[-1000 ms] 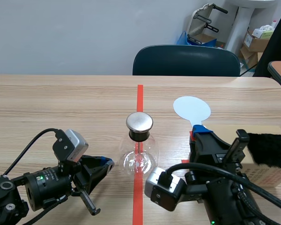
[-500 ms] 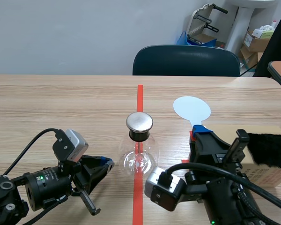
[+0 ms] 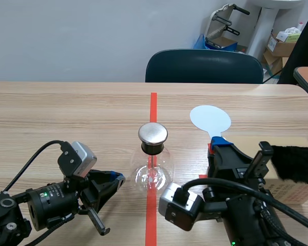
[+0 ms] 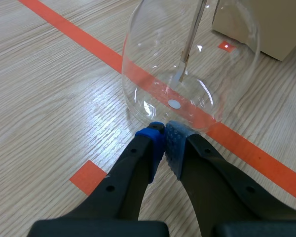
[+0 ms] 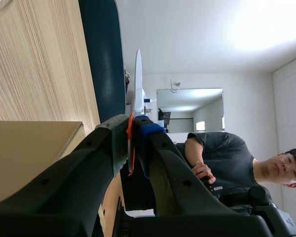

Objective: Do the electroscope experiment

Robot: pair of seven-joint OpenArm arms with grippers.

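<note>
The electroscope is a clear glass flask point(image 3: 153, 173) with a round metal cap point(image 3: 153, 134), standing on the red tape line at mid-table. My left gripper point(image 3: 118, 178) lies low on the table to its left, shut on nothing. In the left wrist view the fingertips point(image 4: 164, 132) meet just short of the flask's base point(image 4: 187, 94), and a thin metal rod point(image 4: 187, 54) hangs inside the glass. My right gripper point(image 3: 219, 146) points forward, level, shut on the orange handle of a pale round paddle point(image 3: 210, 119). The paddle point(image 5: 137, 84) shows edge-on between its pads point(image 5: 133, 133).
A cardboard box point(image 3: 290, 188) with a strip of black fur point(image 3: 297, 163) on top sits at the right, beside the right arm. A dark chair point(image 3: 204, 66) stands behind the far table edge. A person point(image 5: 227, 158) shows in the right wrist view.
</note>
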